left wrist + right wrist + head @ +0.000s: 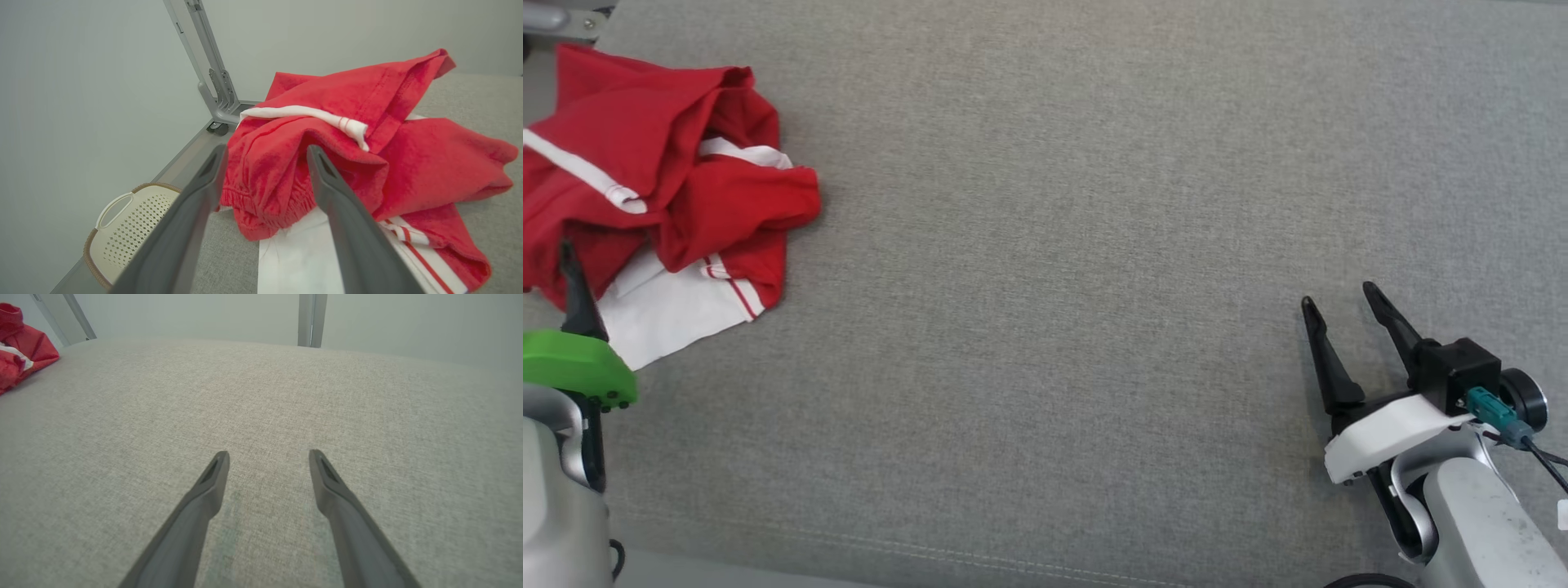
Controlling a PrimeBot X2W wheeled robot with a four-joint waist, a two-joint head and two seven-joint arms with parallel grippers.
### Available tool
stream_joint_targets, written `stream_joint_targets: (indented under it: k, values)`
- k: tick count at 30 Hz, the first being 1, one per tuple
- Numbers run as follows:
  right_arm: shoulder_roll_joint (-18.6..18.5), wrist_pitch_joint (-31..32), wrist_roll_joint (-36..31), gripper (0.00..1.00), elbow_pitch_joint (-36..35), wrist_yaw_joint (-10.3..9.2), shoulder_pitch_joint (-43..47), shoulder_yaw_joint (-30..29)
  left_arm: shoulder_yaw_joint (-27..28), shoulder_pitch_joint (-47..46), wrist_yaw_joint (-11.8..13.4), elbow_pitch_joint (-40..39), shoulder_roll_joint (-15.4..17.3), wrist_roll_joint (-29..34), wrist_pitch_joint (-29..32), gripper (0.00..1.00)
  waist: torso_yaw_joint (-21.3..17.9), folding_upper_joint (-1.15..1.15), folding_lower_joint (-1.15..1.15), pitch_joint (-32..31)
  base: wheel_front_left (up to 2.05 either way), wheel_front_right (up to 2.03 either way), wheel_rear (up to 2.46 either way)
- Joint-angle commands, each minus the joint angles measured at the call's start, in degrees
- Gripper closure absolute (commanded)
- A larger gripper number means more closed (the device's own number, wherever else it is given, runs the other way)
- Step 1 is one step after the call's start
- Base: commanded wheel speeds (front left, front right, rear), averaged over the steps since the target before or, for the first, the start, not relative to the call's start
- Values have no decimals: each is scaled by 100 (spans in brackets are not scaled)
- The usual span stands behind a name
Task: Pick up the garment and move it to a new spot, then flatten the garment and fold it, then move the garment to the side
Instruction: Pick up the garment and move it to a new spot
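The garment (pixel 727 204), red with white panels and thin stripes, lies in a crumpled heap at the far left corner of the grey fabric-covered desk (pixel 1078 327). It sits straight ahead of the left claw (pixel 266 153), whose two fingers stand wide apart with nothing between them. In the left wrist view the fingertips frame a bunched red fold with a gathered elastic edge (pixel 265 206), and a flat white panel (pixel 298 257) runs under the right finger. Whether the tips are already touching cloth I cannot tell. They look just short of it or just above it.

The right claw (pixel 1339 296) is also spread and empty. It hovers over bare desk, well apart from the heap, which appears in its own view as a red scrap far off to the claw's left (pixel 24 355).

So the pick-up looks to belong to the left arm, as it is by far the nearer. The heap is too rumpled to give one clear long axis, but its bulk spreads ahead and to the right of the left claw. The raised fold directly ahead seems the readiest thing to pinch.

Beyond the desk's edge, to the left claw's left, a cream perforated basket (pixel 130 220) stands on the floor. A snagged grasp could drag cloth toward that edge.
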Motion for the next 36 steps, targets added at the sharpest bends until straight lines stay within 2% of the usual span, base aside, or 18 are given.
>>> stream_joint_targets:
  k: [1, 8, 9, 10, 11, 16, 22, 27, 30, 36]
  values:
    - [-44, -18, 21, 0, -33, 0, -68, -56, 35, -195, 76, 181, 122, 39, 2, 0, -392, 0, -1, 384, 0, 0, 0]
    - [-25, -18, 47, 0, -133, 0, -151, -105, 204, -595, 305, 831, 395, -28, 2, 0, -671, 0, -1, 609, 0, 0, 0]
    - [-13, -18, 54, 0, -144, 0, -158, -105, 260, -636, 324, 852, 430, -59, 2, 7, -706, 0, -1, 620, 0, 0, 0]
    - [-4, -18, 50, 0, -152, 0, -163, -110, 294, -649, 338, 841, 458, -65, 2, 61, -732, 0, -1, 624, 0, 0, 0]
    - [14, -18, 49, 0, -153, 0, -162, -110, 322, -640, 337, 851, 465, -86, 2, 100, -758, 0, -1, 616, 0, 0, 0]
    - [115, -18, 104, 0, -68, 0, -41, -178, 304, -595, 172, 579, 547, -30, 1, 100, -807, 0, -1, 440, 0, 0, 0]
    - [383, -18, 198, 0, 113, 0, 104, -177, -13, -592, -7, -723, 485, 221, 0, 100, -777, 0, -1, 92, 0, 0, 0]
    - [578, -18, 284, 0, 232, 0, 158, -145, -660, -675, -137, -1913, 420, 462, 0, 100, -871, 0, -1, -270, 0, 0, 0]
    - [647, -18, 310, 0, 263, 0, 215, -154, -984, -714, -159, -2296, 300, 470, 0, 100, -955, 0, -1, -405, 0, 0, 0]
    - [785, -18, 407, 0, 319, 0, 302, -171, -2078, -493, -188, -3069, -62, 211, 2, 100, -1499, 0, -1, -728, 0, 0, 0]
